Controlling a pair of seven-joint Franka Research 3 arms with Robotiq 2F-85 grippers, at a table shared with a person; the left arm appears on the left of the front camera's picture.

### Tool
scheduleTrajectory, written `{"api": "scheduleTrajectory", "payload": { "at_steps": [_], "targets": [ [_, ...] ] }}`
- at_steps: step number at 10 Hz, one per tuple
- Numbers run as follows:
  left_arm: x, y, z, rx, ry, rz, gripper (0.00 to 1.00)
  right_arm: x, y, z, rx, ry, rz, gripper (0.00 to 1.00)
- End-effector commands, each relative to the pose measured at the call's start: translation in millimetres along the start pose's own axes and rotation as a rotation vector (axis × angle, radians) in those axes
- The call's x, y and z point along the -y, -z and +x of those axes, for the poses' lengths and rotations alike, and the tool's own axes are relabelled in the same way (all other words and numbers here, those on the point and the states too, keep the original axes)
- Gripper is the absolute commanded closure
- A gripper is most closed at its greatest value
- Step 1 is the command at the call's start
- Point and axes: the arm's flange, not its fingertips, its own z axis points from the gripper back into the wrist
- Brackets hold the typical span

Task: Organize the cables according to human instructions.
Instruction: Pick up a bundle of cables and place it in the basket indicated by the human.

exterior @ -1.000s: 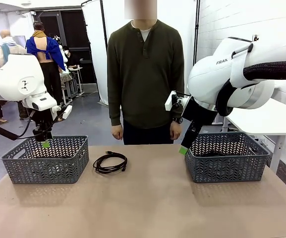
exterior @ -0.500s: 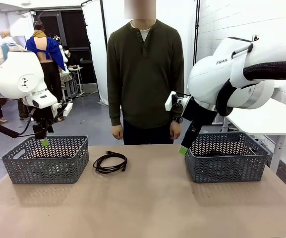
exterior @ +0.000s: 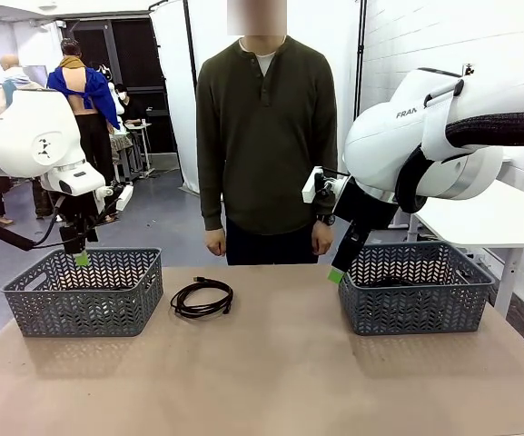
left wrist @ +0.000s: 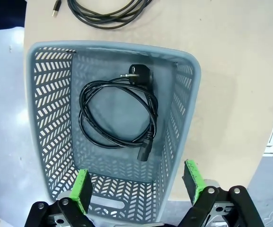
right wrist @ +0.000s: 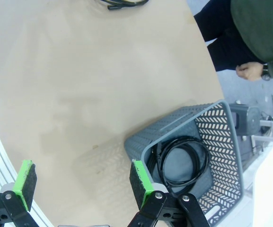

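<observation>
Risk: both my jaws stand wide, empty; reaching for the loose coil [exterior: 202, 311], I might clip the left basket [exterior: 84, 304] rim.

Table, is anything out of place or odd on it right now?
One cable lies loose on the table, beside the left basket. By contrast, the left cord sits inside that basket and the right cord inside the right basket. Nothing looks spilled or damaged.
</observation>
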Motion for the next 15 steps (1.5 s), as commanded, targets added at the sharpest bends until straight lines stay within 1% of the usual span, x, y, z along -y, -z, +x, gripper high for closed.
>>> {"api": "scheduleTrajectory", "payload": {
  "at_steps": [1,4,7,11,14,15],
  "targets": [
    [-1.4,0.5,-1.5,-0.002,0.009,0.007,0.0,0.3,1.3,-0.7,-0.001,0.001,-0.009,0.0],
    [-0.1,0.5,0.0,-0.001,0.001,-0.001,0.0,0.3,1.3,-0.7,-0.001,0.001,-0.009,0.0],
    [24.5,-9.0,16.6,0.07,-0.047,0.042,0.0,0.3,1.3,-0.7,-0.001,0.001,-0.009,0.0],
    [75.1,-14.0,40.2,0.203,-0.178,0.022,0.0,0.3,1.3,-0.7,-0.001,0.001,-0.009,0.0],
    [118.6,-2.4,56.9,0.354,-0.217,0.049,0.0,0.3,1.3,-0.7,-0.001,0.001,-0.009,0.0],
    [129.5,2.7,61.9,0.379,-0.221,0.058,0.0,0.3,1.3,-0.7,-0.001,0.001,-0.009,0.0]
  ]
}}
